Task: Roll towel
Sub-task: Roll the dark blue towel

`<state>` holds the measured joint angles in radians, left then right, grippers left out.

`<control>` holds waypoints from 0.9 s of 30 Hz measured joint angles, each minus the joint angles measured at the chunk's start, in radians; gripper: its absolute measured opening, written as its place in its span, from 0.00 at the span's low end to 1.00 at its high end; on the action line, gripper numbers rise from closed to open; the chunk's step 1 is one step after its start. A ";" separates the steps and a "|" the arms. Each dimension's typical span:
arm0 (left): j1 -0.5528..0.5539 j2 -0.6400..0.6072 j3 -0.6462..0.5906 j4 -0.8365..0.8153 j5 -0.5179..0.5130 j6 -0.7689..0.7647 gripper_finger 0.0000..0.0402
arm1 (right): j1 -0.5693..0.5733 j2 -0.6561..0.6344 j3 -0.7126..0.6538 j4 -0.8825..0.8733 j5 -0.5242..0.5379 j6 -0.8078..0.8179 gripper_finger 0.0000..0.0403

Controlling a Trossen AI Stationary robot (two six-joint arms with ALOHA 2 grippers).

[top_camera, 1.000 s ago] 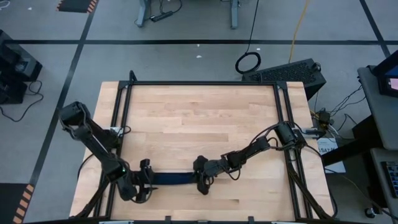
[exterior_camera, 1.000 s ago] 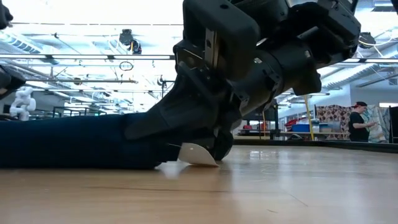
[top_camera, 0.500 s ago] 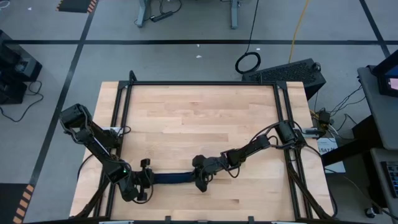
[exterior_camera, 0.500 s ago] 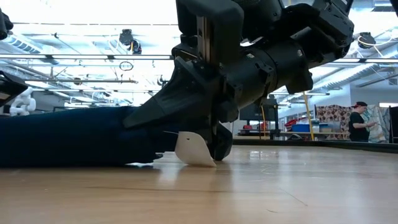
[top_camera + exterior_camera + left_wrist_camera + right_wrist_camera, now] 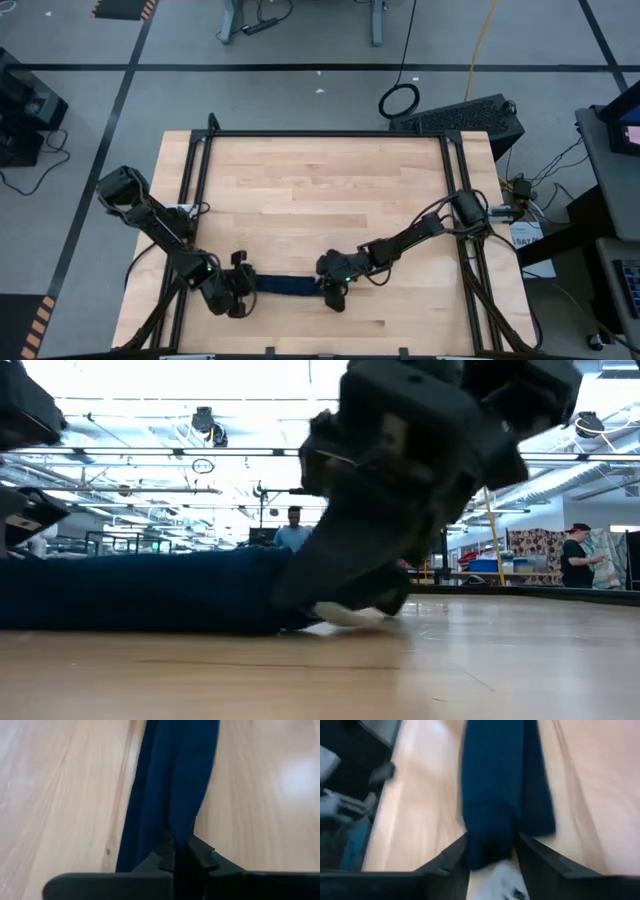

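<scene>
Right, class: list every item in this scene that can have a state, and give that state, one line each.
towel: folded into a narrow strip, flat on the table
left gripper: shut on the towel's end
right gripper: open, fingers astride the towel's other end

Two dark jointed arms (black cables trailing), matte black fingers (image 5: 170, 855).

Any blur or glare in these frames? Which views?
Low view: the right gripper is smeared by motion, ceiling lights blow out the background, the towel is fairly crisp. Right wrist view: the towel and the white tag are soft throughout. Left wrist view: a bright glare patch sits on the table and the left gripper is pinched on the cloth. High view: even light, sharp.
</scene>
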<state>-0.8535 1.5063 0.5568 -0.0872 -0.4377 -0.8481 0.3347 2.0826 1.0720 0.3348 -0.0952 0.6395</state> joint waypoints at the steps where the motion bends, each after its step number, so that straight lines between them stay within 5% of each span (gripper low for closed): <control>1: 0.017 0.000 -0.001 0.001 0.017 0.005 0.04 | 0.000 -0.018 0.000 -0.037 0.000 -0.019 0.38; 8: 0.156 0.000 -0.001 0.130 0.208 0.045 0.05 | 0.022 -0.173 -0.002 -0.311 0.090 -0.185 0.43; 14: 0.253 -0.003 -0.002 0.167 0.325 0.043 0.05 | 0.132 -0.203 0.001 -0.180 0.282 -0.459 0.40; 20: 0.315 -0.003 -0.001 0.245 0.399 0.043 0.05 | 0.190 -0.132 0.004 -0.025 0.525 -0.549 0.40; 27: 0.382 -0.003 -0.001 0.272 0.463 0.047 0.05 | 0.146 -0.049 0.003 -0.001 0.482 -0.527 0.34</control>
<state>-0.4711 1.5036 0.5559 0.1849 0.0249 -0.8015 0.4807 2.0331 1.0749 0.3336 0.3867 0.1126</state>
